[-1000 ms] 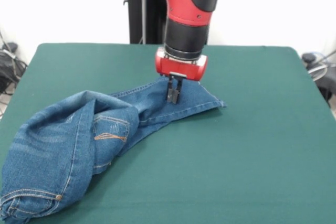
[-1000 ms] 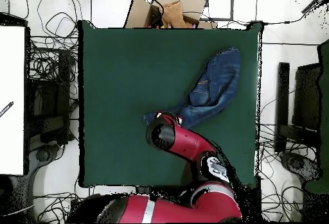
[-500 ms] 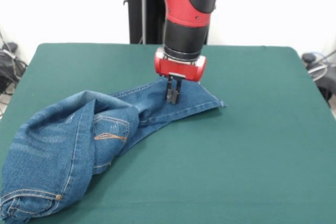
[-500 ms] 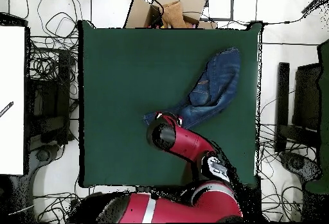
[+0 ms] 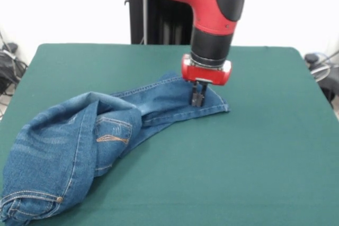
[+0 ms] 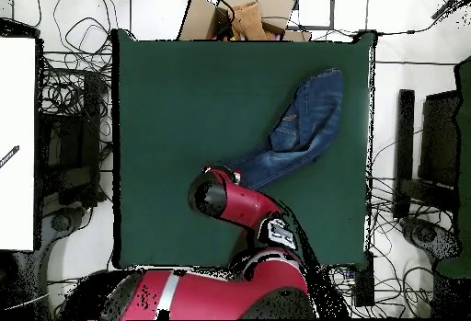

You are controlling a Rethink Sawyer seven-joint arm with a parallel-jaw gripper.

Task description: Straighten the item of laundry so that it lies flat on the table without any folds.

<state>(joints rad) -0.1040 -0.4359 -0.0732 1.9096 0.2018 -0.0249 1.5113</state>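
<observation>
**Blue denim jeans, one pair, small: folded over on the bench**

Item: jeans (image 5: 79,141), faded blue denim with tan stitching and a brass button near the waistband at the front view's lower left corner. Lies toward one side of the green-covered bench (image 5: 254,173), running slantwise from that corner up to the middle. Condition: not flat. The upper body is bunched and doubled over itself in a thick hump, a back pocket showing in the fold; one leg runs out fairly smooth to its hem near the bench centre. Whether the second leg lies beneath cannot be told.

Handling, by estimate: soft and limp but weighty for cloth; denim drags on the green covering instead of sliding freely, and holds its creases. Not fragile. Seams, hem and waistband are the firm places to pinch; a single layer at the hem or the waistband edge would pull the fold open better than a grab into the heaped middle.

Claw (image 5: 197,99): black fingers drawn together, tips down at the leg close to its hem. They appear to be sliding over the denim there, toward the hem, though the contact itself is too small to confirm. The red and black arm (image 5: 212,19) stands straight above; from overhead it covers the leg end entirely.

Surroundings: cables, cardboard boxes (image 6: 241,9) and a white panel (image 6: 18,143) beyond the bench edges.
</observation>
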